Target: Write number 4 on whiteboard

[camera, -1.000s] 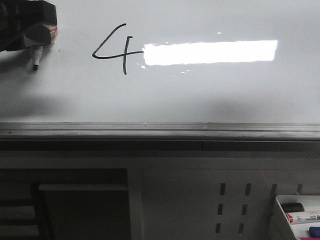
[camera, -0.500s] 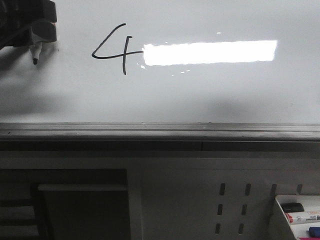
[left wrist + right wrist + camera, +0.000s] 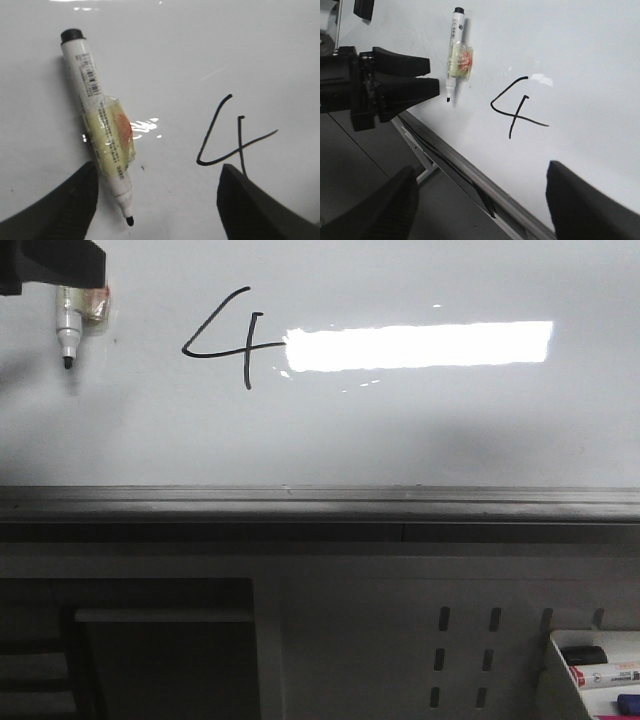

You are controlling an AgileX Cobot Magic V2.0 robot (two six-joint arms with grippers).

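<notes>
A thin black number 4 [image 3: 225, 338] is drawn on the whiteboard [image 3: 400, 430], left of the bright glare. A white marker [image 3: 68, 325] wrapped in yellowish tape sticks to the board, tip down, to the left of the 4. My left gripper [image 3: 50, 265] is open, at the top left over the marker's upper end. In the left wrist view its gripper [image 3: 157, 200] has wide jaws, with the marker [image 3: 102, 130] beside one finger and the 4 [image 3: 230, 135] near the other. The right wrist view shows the left gripper [image 3: 427, 76] apart from the marker [image 3: 455, 55]. My right gripper [image 3: 480, 200] is open and empty.
The dark grey bottom rail [image 3: 320, 502] runs under the board. Below it is a grey perforated panel [image 3: 400, 640]. A white tray [image 3: 556, 680] with spare markers sits at the bottom right.
My left gripper has let go of the marker and drawn up and away. The marker, tilted before, now hangs upright on the board with more of its body showing.
</notes>
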